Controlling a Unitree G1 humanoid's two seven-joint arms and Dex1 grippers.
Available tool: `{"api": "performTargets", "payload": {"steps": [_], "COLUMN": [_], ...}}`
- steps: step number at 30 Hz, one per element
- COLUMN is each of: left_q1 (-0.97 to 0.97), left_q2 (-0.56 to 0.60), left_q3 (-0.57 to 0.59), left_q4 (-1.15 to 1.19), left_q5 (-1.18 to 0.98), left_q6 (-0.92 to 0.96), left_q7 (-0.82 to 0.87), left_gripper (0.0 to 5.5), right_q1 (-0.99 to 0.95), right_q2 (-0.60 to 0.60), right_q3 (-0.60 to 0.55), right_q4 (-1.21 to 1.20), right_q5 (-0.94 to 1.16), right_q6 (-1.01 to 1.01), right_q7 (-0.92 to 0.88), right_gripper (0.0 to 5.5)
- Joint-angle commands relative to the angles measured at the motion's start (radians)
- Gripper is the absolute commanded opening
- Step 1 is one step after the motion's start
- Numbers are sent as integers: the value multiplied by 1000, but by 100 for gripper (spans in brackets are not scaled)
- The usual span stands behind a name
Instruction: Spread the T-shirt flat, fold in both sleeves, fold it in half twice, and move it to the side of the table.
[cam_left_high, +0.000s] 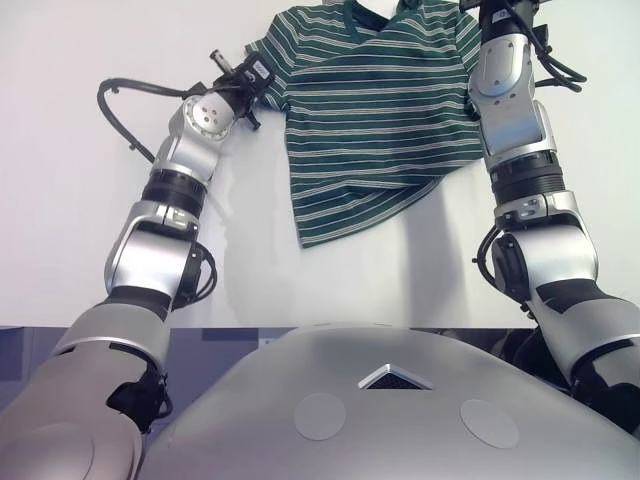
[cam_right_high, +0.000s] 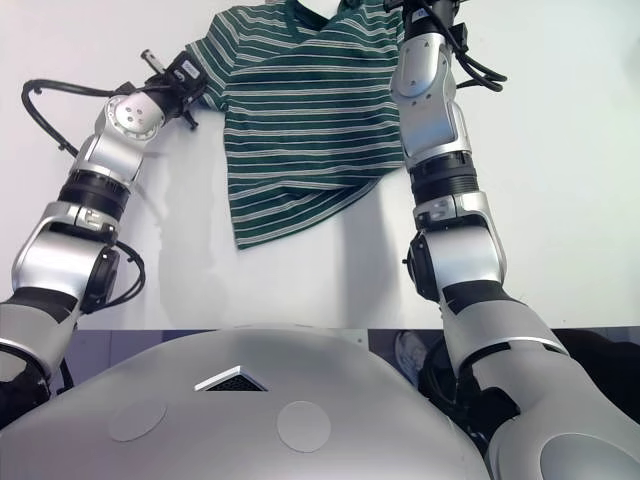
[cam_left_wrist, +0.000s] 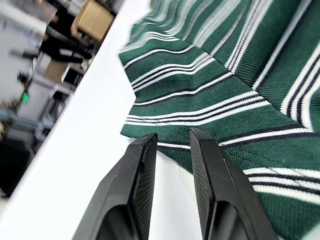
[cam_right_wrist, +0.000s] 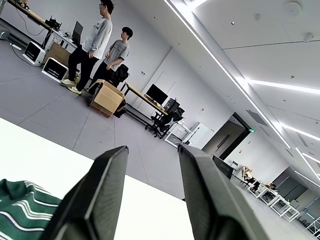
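A green T-shirt with white stripes lies on the far middle of the white table, collar away from me. Its lower hem is rumpled and runs slanted, with one corner pointing toward me. My left gripper is at the shirt's left sleeve, low over the table. Its fingers stand a little apart with the sleeve's hem just past the tips and nothing between them. My right gripper is at the shirt's right shoulder near the table's far edge, open and holding nothing. A bit of the shirt lies beside it.
Bare white tabletop stretches to the left and right of the shirt and in front of it. The table's near edge runs just before my torso. A black cable loops out from my left forearm above the table.
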Motion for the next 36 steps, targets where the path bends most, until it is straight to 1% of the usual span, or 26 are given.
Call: {"api": "performTargets", "payload": {"steps": [1, 2, 3, 5, 7, 8, 10, 12, 16, 18, 20, 21, 23, 25, 27, 28, 30, 32, 34, 36], "left_q1": [252, 291, 316, 315, 283, 272, 277, 320, 348, 345, 350, 354, 357, 355, 347, 342, 327, 309, 295, 290], "left_q2": [-79, -118, -146, -225, -273, -283, -281, -270, -253, -238, -222, -209, -194, -188, -188, -190, -197, -202, -203, -202], "left_q3": [161, 215, 246, 306, 332, 325, 274, 203, 104, 71, 47, 33, 13, 2, -4, -6, -9, -14, -24, -34], "left_q4": [-232, -354, -452, -675, -822, -873, -963, -1009, -1010, -1005, -1007, -1009, -1012, -1011, -1001, -999, -991, -978, -973, -971], "left_q5": [-140, -193, -226, -300, -329, -332, -331, -330, -297, -278, -265, -258, -252, -245, -238, -235, -228, -221, -215, -211], "left_q6": [258, 318, 366, 440, 458, 442, 389, 335, 273, 247, 226, 218, 207, 200, 191, 187, 178, 168, 161, 153], "left_q7": [65, 92, 112, 175, 227, 235, 203, 148, 99, 83, 69, 55, 34, 30, 34, 39, 45, 44, 36, 28], "left_gripper": [118, 118, 118, 118, 118, 118, 118, 118, 118, 118, 118, 118, 118, 118, 118, 118, 118, 118, 118, 118], "right_q1": [26, 51, 76, 180, 285, 338, 450, 540, 604, 641, 690, 708, 687, 589, 401, 312, 190, 125, 71, 12], "right_q2": [-3, -2, -3, -21, -92, -146, -272, -395, -572, -655, -745, -802, -872, -870, -778, -715, -575, -458, -374, -325], "right_q3": [-3, -7, -11, -32, -33, -23, 0, 47, 202, 242, 242, 212, 135, 67, 40, 53, 112, 194, 269, 317], "right_q4": [-53, -87, -122, -273, -436, -517, -663, -716, -657, -670, -735, -788, -847, -841, -748, -673, -470, -248, -45, 123], "right_q5": [-12, 15, 41, 144, 193, 197, 191, 141, 24, 5, 45, 89, 165, 209, 194, 166, 96, 11, -65, -127], "right_q6": [23, 46, 70, 200, 320, 366, 431, 440, 311, 233, 178, 167, 167, 190, 232, 240, 217, 150, 74, 7], "right_q7": [29, 78, 125, 299, 457, 530, 677, 780, 954, 1048, 1164, 1231, 1317, 1337, 1266, 1212, 1085, 976, 904, 845], "right_gripper": [185, 185, 185, 185, 185, 185, 185, 185, 185, 185, 185, 185, 185, 185, 185, 185, 185, 185, 185, 185]}}
